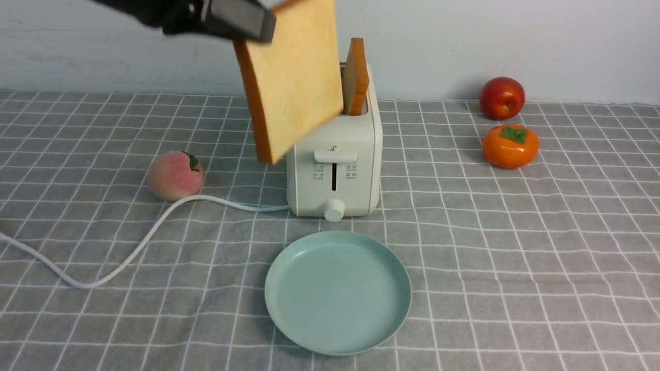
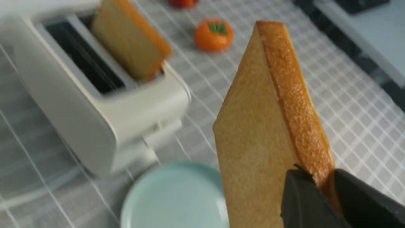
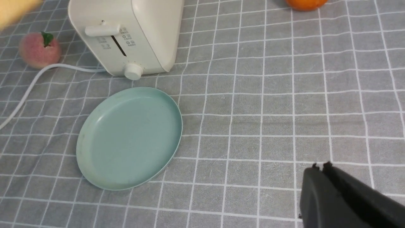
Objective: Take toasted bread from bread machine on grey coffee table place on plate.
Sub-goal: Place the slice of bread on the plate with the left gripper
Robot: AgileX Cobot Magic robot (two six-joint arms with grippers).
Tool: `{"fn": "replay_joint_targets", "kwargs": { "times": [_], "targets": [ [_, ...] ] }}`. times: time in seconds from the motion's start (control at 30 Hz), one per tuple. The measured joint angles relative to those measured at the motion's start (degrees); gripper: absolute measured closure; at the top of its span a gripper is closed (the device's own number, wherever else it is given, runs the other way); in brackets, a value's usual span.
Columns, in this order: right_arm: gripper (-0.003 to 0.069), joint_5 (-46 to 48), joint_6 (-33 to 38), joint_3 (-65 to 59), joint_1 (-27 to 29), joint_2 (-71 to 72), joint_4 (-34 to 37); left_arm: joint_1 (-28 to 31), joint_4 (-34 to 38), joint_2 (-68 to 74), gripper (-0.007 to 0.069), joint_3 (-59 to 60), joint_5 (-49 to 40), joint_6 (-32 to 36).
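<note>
My left gripper [image 1: 260, 23] is shut on one slice of toasted bread [image 1: 291, 77], holding it by its top edge in the air, tilted, to the left of the bread machine [image 1: 337, 165]. In the left wrist view my left gripper [image 2: 319, 180] pinches the slice's crust [image 2: 294, 101]. The second slice [image 1: 356, 74] stands in the right slot, also in the left wrist view [image 2: 133, 47]. The mint-green plate [image 1: 337, 291] lies bare on the grey coffee table [image 1: 515, 257] in front of the bread machine. My right gripper [image 3: 319, 167] is shut and empty above the cloth, right of the plate [image 3: 129, 137].
A peach [image 1: 174, 175] lies left of the bread machine, beside its white cord [image 1: 129, 252], which trails to the left edge. A red apple [image 1: 501, 98] and an orange persimmon [image 1: 509, 146] sit at the back right. A white wall stands behind the table.
</note>
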State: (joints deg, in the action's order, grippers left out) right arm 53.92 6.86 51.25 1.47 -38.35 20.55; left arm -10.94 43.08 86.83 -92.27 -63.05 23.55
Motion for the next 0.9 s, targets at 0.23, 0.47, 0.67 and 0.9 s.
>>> {"fn": "replay_joint_targets", "kwargs": {
  "times": [0.23, 0.47, 0.67, 0.9],
  "targets": [
    [0.0647, 0.0, 0.92, 0.0, 0.0, 0.0, 0.0, -4.28, 9.53, 5.84, 0.055, 17.9, 5.45, 9.02],
    [0.0645, -0.09, 2.26, 0.0, 0.0, 0.0, 0.0, -4.33, 19.62, 14.77, 0.055, 21.42, 13.55, 10.19],
    [0.0638, -0.16, 2.46, 0.0, 0.0, 0.0, -0.04, -4.33, 20.8, 18.81, 0.0508, 21.42, 13.52, 10.19],
    [0.0633, -0.21, 2.53, 0.0, 0.0, 0.0, -0.04, -4.28, 15.21, 19.33, 0.027, 21.42, 13.89, 10.26]
  ]
}}
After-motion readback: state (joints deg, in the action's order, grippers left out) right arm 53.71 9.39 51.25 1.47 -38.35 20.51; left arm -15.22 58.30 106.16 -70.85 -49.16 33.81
